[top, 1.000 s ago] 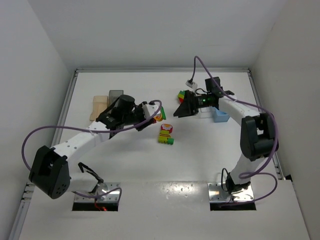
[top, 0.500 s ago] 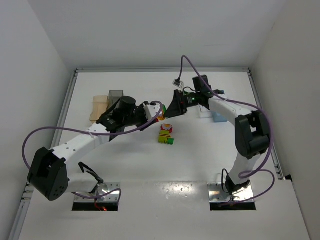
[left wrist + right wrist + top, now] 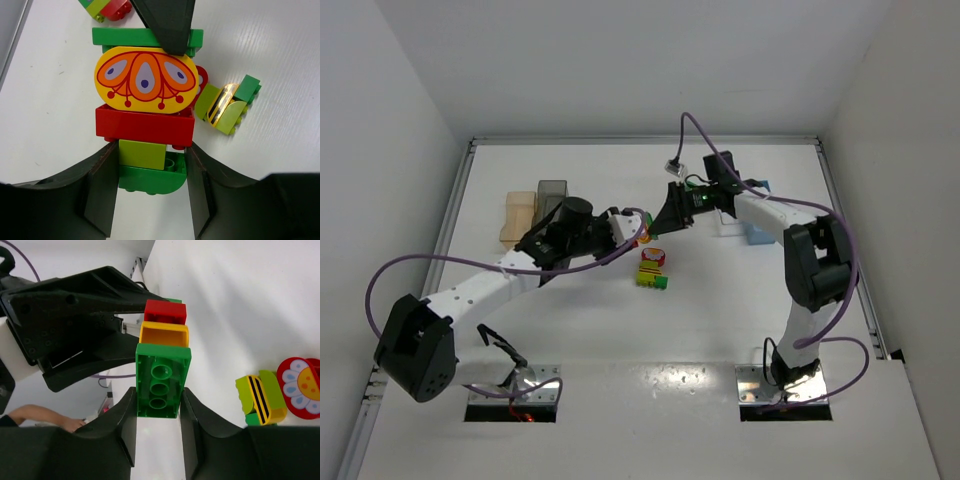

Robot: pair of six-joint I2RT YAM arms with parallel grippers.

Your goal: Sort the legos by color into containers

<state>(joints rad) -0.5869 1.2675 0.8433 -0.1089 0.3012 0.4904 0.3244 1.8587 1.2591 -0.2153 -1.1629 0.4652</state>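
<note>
- The left gripper (image 3: 151,167) is clamped at a middling width on the lower end of a stacked cluster of hard plastic bricks (image 3: 145,100). From its fingers outward the stack runs rounded green, lime, red, a yellow oval with an orange pattern, then a flat green brick (image 3: 161,382).
- The right gripper (image 3: 158,400) is closed narrowly on that flat green brick, so both arms hold the same stack from opposite ends.
- The stack hangs above the middle of the table. It is just beyond a second small multicoloured cluster (image 3: 652,270) lying on the surface.
- The translucent orange bin (image 3: 517,215) and smoky dark grey bin (image 3: 551,189) are well to the left. The light blue bin (image 3: 761,236) is to the right.
- The bricks look light, rigid and smooth-sided, and are unlikely to be damaged by a firm pinch.
- The studs probably hold them tightly, so they should part better by peeling or tilting than by a straight pull.
- The flat side faces of each end brick are the best hold. Glossy walls could slip under a twist.
- A second ago the right gripper was spread wide nearer the light blue bin and clear of the stack. It has since swung left and closed on the green end.
- The left gripper's hold is unchanged, and its arm has shifted only slightly.
</note>
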